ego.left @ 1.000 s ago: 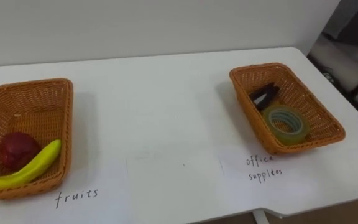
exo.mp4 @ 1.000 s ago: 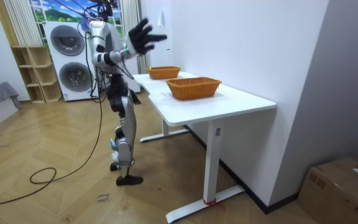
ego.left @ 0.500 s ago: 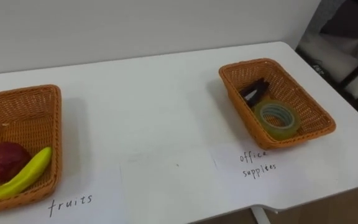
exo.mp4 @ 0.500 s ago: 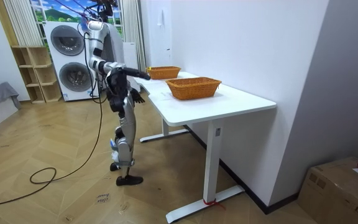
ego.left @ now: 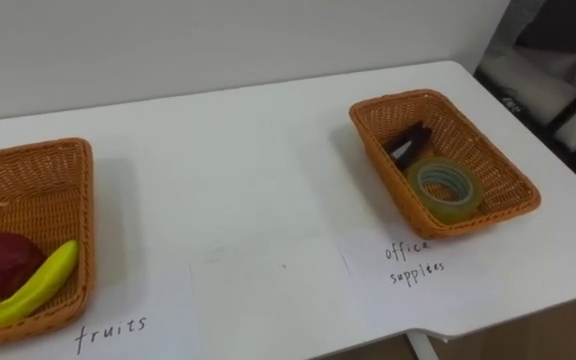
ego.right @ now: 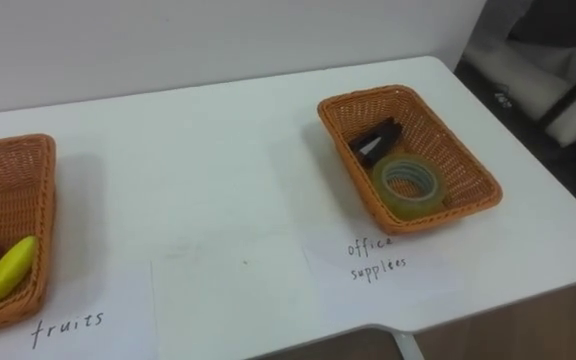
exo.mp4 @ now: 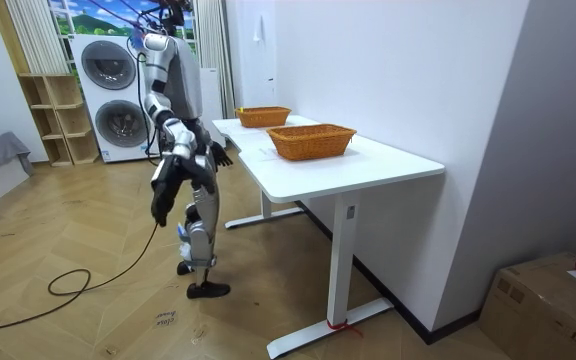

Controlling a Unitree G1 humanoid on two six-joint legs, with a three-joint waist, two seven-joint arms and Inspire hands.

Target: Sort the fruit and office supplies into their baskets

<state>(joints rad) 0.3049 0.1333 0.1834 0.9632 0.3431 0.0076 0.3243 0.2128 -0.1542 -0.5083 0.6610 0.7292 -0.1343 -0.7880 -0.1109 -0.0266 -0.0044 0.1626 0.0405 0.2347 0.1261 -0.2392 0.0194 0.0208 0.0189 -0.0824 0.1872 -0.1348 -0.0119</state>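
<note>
Hanging low at the end of a lowered arm, the right hand (exo.mp4: 160, 208) sits beside the robot's thigh in the room view. Its fingers are loosely straight and point at the floor, and it holds and touches nothing. The left hand (exo.mp4: 220, 156) shows as a dark shape close to the edge of the white table (exo.mp4: 368, 165); whether it is open or closed cannot be made out. The robot stands upright at the long side of the table, facing it, with 2 stacked washing machines (exo.mp4: 108, 95) behind it. 2 wicker baskets stand well apart on the tabletop.

From the left eye view, the fruit basket (ego.left: 28, 170) lies at the left, cut by the picture's edge. It holds 1 dark red apple (ego.left: 6, 264) and 1 banana (ego.left: 28, 293), which lies just in front of the apple and touches it. The office basket (ego.left: 498, 165) stands at the right, near the table's end. Inside it are a roll of tape (ego.left: 448, 213), lying flat, and a dark item (ego.left: 408, 145) just behind the roll; what it is cannot be made out. A handwritten label (ego.left: 110, 328) lies in front of the fruit basket, and a second label (ego.left: 413, 262) in front of the office basket.

From the right eye view, a pale blank sheet (ego.right: 233, 290) lies on the table between the 2 labels.
</note>
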